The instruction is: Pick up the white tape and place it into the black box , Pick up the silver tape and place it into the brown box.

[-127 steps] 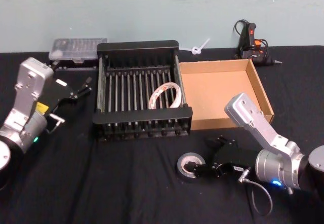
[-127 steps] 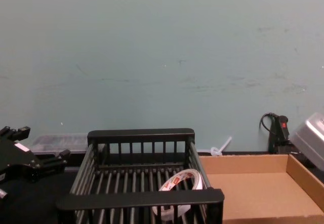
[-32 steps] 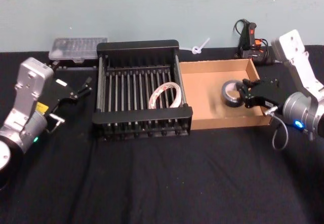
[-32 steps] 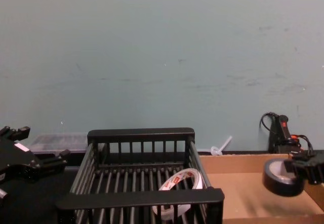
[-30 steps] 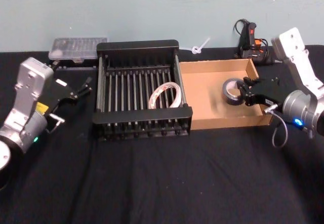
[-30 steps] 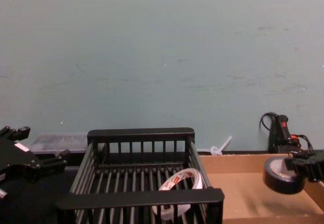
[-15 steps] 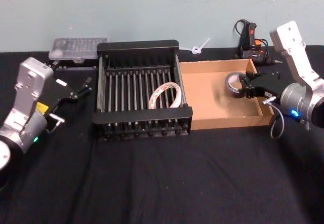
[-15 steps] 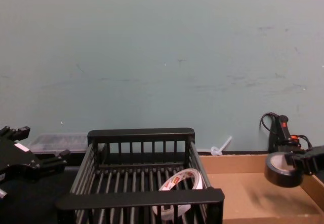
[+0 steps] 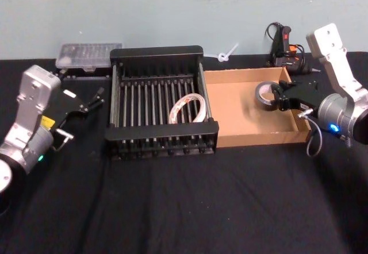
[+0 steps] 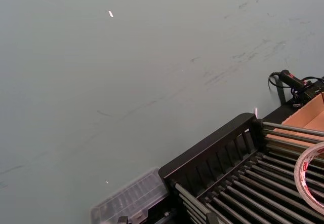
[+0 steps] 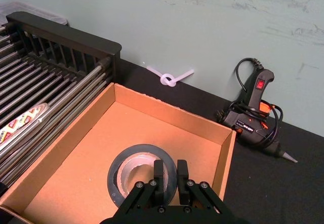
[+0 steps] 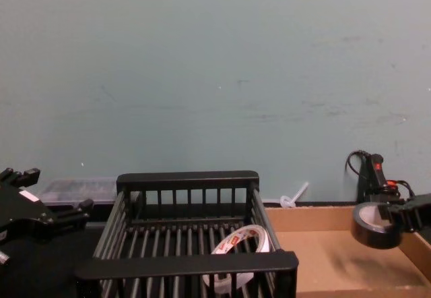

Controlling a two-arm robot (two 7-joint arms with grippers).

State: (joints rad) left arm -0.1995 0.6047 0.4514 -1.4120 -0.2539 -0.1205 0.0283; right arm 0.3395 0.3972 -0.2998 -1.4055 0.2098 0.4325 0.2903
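Note:
My right gripper (image 9: 277,96) is shut on the silver tape (image 9: 265,95), pinching the roll's wall (image 11: 136,176) between its fingers (image 11: 158,172). It holds the roll a little above the floor of the brown box (image 9: 261,137), near the box's far right corner. In the chest view the silver tape (image 12: 374,226) hangs over the brown box (image 12: 316,218). The white tape (image 9: 187,107) leans inside the black box (image 9: 156,52) on its right side. My left gripper (image 9: 95,99) rests open to the left of the black box.
A black glue gun (image 9: 284,46) lies just behind the brown box's far right corner. A knotted white tie (image 9: 226,54) lies behind the boxes. A clear plastic case (image 9: 86,54) sits at the back left. Black cloth covers the table.
The right gripper has carried the silver tape over the brown box, moving it farther back toward the far wall. The left arm and the white tape have stayed put.

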